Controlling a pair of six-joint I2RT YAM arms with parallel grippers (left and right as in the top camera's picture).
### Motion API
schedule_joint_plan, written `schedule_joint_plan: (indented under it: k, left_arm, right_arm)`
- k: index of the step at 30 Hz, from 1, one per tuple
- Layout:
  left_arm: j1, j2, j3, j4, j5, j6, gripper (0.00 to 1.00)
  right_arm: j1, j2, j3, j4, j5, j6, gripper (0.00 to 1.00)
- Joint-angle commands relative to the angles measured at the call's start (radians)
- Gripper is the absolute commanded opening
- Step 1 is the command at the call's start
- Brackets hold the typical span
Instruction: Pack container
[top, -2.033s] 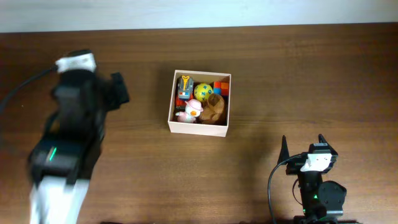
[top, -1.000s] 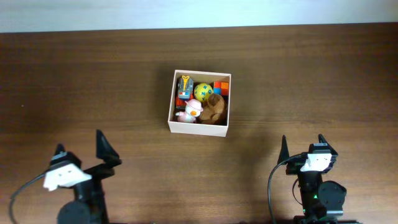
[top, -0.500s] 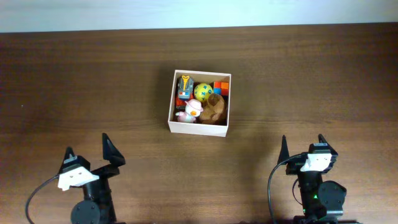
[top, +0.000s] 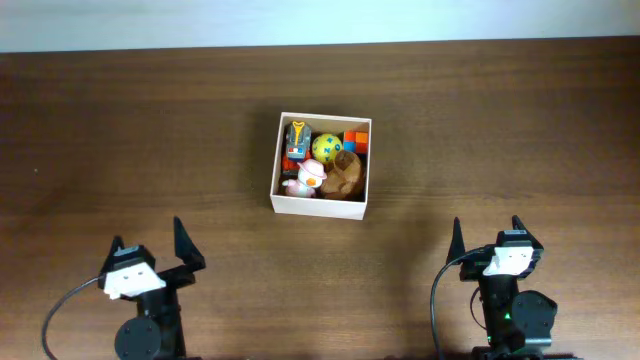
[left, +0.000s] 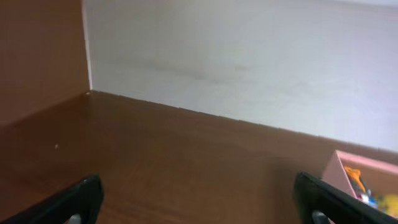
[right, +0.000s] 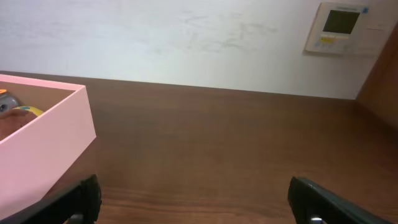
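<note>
Overhead, the toy-filled container (top: 320, 206) sits mid-frame on the worktop (top: 500, 120), both the left claw (top: 148, 236) and right claw (top: 487, 225) parked wide open and empty near the bottom edge, so packing looks finished and no further grasp seems needed.

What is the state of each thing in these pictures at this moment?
container: upright, open on top, not empty.
yellow ball: inside the container, by its far wall.
brown plush toy: inside the container, near-right corner.
left pincer: open, empty, apart from the container.
right pincer: open, empty, apart from the container.
</note>
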Motion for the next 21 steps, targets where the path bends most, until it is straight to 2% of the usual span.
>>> schedule_joint_plan:
  k: [1,4,14,21]
  left_arm:
    - [0.006,-0.011,-0.015,0.0,0.065,0.156,0.99]
    - [0.006,-0.011,-0.015,-0.001,0.1,0.214,0.99]
    - [0.005,-0.011,-0.016,-0.018,0.122,0.218,0.99]
    - [0.005,-0.011,-0.016,-0.163,0.122,0.218,0.99]
  right_arm:
    - [-0.008,-0.011,-0.009,0.0,-0.013,-0.007,0.99]
    - [-0.008,-0.011,-0.009,0.0,-0.013,-0.007,0.98]
    - [-0.008,-0.011,-0.009,0.0,-0.013,-0.007,0.99]
    - [-0.008,-0.011,-0.009,0.0,-0.013,-0.007,0.99]
